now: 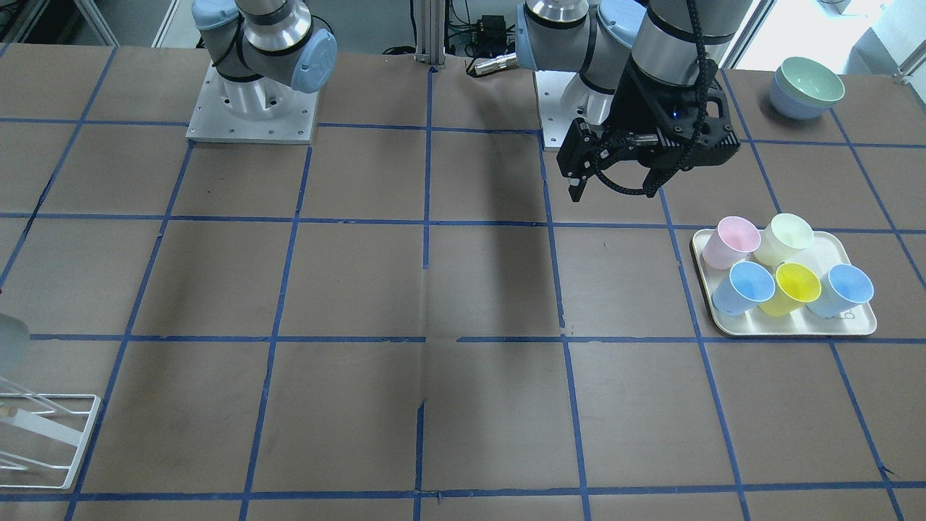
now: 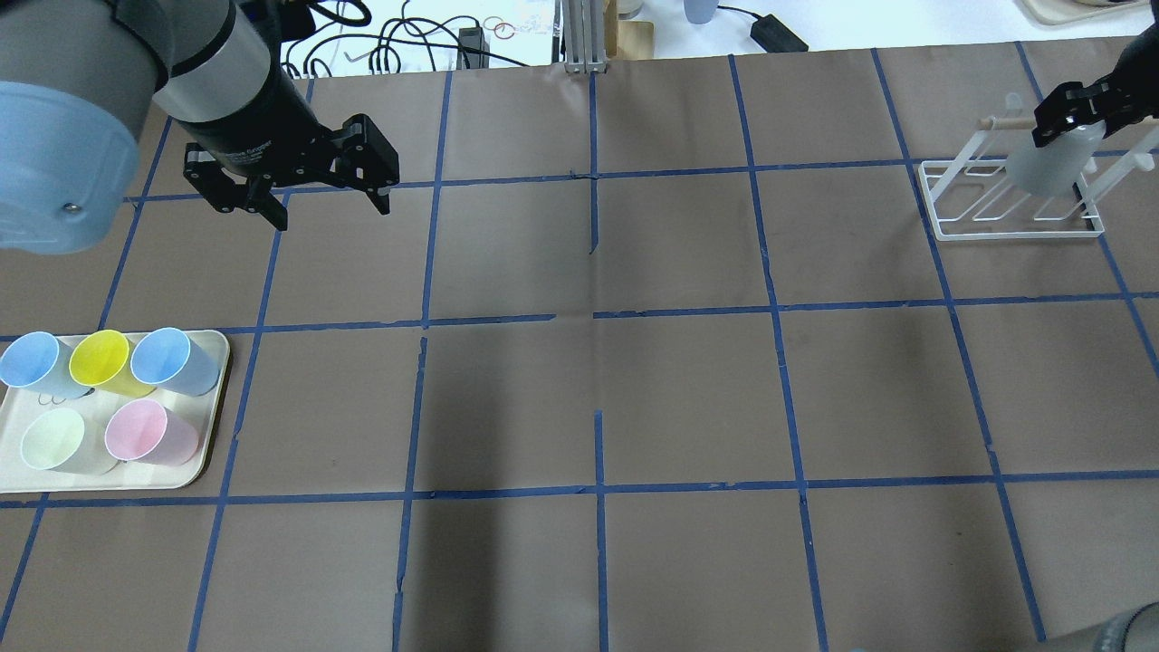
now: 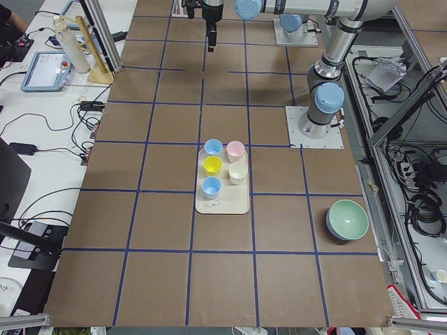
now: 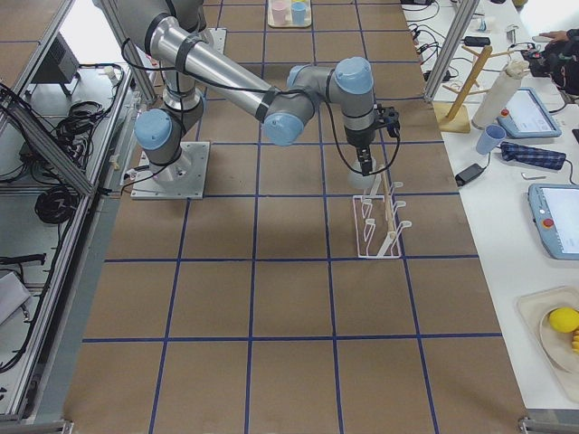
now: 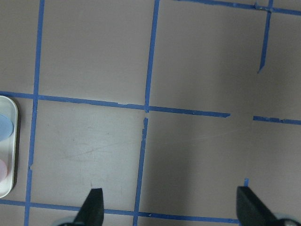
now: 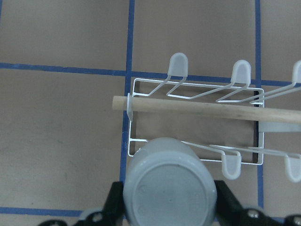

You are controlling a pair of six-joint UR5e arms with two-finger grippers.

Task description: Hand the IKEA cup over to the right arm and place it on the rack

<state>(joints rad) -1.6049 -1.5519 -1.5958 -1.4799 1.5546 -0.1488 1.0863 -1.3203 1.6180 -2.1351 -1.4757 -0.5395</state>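
Note:
The IKEA cup (image 2: 1046, 167), pale grey, is held upside down over the near corner of the white wire rack (image 2: 996, 226). My right gripper (image 2: 1073, 113) is shut on it. In the right wrist view the cup's base (image 6: 169, 188) fills the space between my black fingers (image 6: 115, 202), above the rack's wire frame (image 6: 129, 141) and next to its wooden rod. The front-facing view shows only the cup's edge (image 1: 11, 347) above the rack (image 1: 72, 441). My left gripper (image 2: 329, 213) is open and empty above the table, away from the tray; it also shows in the left wrist view (image 5: 171, 209).
A cream tray (image 2: 208, 453) at the left holds two light blue cups, a yellow cup, a pale green cup and a pink cup. Stacked bowls (image 1: 806, 87) sit near the left arm's base. Blue tape lines grid the brown table.

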